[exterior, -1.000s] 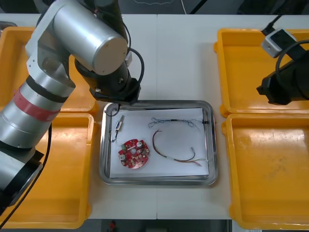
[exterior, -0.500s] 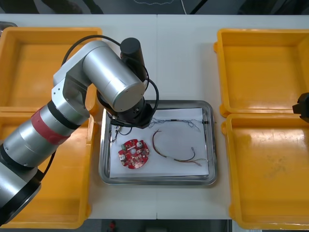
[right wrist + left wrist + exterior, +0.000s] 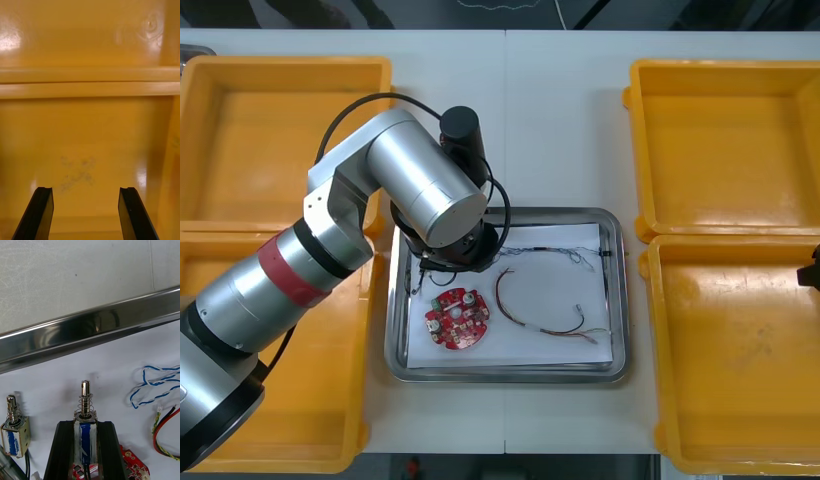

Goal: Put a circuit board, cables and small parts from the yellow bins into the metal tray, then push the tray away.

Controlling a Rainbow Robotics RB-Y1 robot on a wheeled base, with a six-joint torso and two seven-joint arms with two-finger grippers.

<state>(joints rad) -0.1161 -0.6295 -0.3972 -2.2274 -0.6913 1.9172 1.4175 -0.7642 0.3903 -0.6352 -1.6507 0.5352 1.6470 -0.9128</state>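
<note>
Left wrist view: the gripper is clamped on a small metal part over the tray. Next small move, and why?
Probably open the left gripper to drop its small metal part: it is inside the rim of the metal tray, over the white liner, beside a second part lying there, apart from the blue and white cable. The right gripper hangs open over a yellow bin.

We log 2 entries: circuit board [image 3: 132,464], left wrist view, mostly behind left gripper [image 3: 85,425]; metal tray [image 3: 618,300], far left corner under left arm [image 3: 425,190].
</note>
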